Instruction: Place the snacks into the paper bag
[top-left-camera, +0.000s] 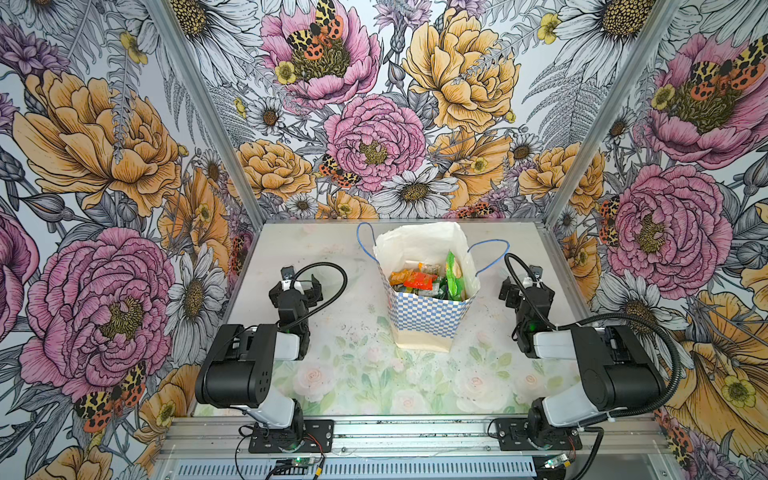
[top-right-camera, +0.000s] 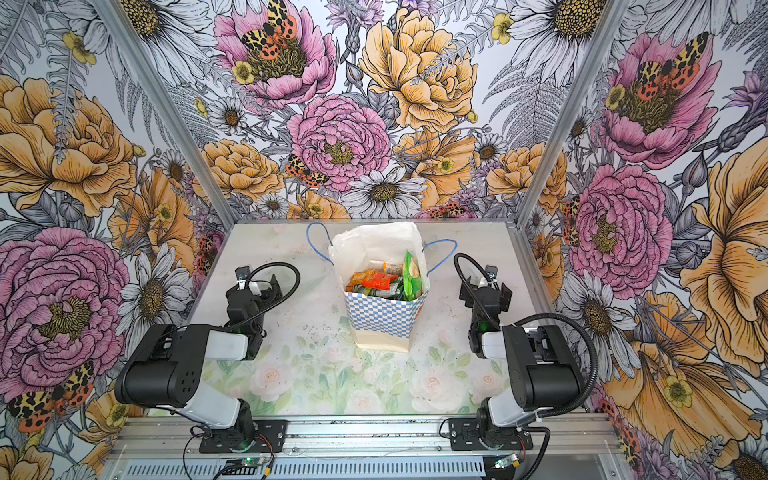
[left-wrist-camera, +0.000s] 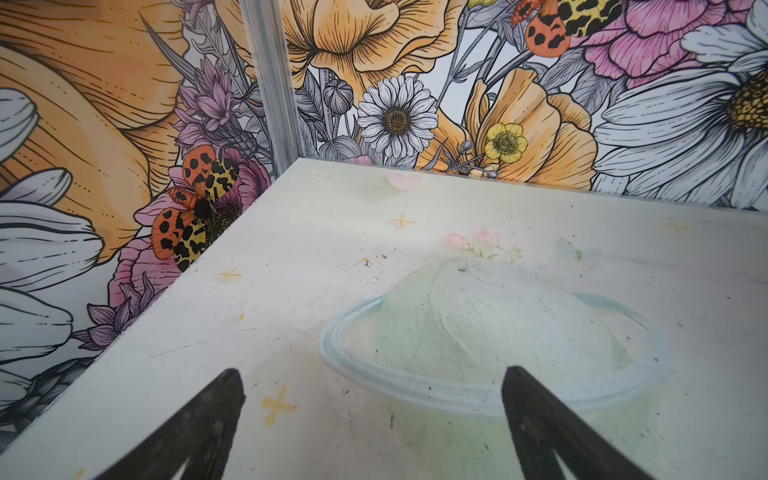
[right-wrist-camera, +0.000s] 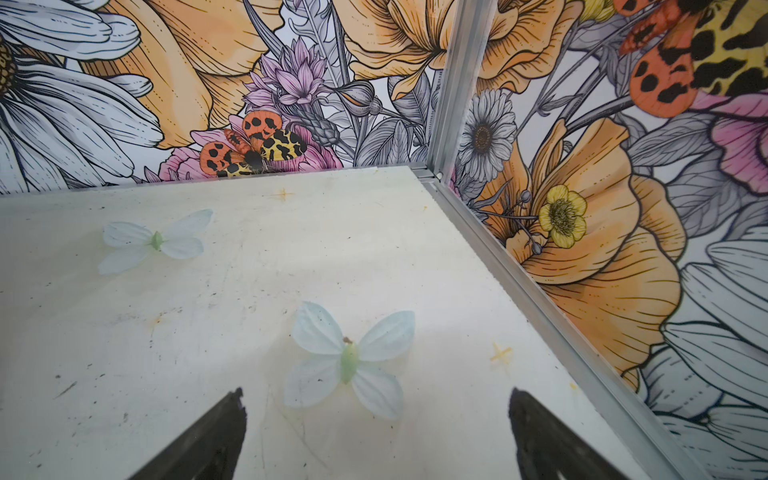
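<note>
You see crinkly multicoloured plastic snack packets (top-left-camera: 415, 280) inside the upright cream, blue-checkered paper bag (top-left-camera: 428, 318) near the middle of the tabletop (top-left-camera: 340, 324), so both jaws stand spread, empty, aside.

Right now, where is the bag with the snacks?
In both top views the paper bag stands upright on the table between the left arm and right arm, snacks inside.

Arms (top-left-camera: 232, 374): black joint housings, white link shells
Conduit (top-left-camera: 674, 361): black corrugated hose, one at each wrist
Base plates (top-left-camera: 320, 434): black, screwed flat
</note>
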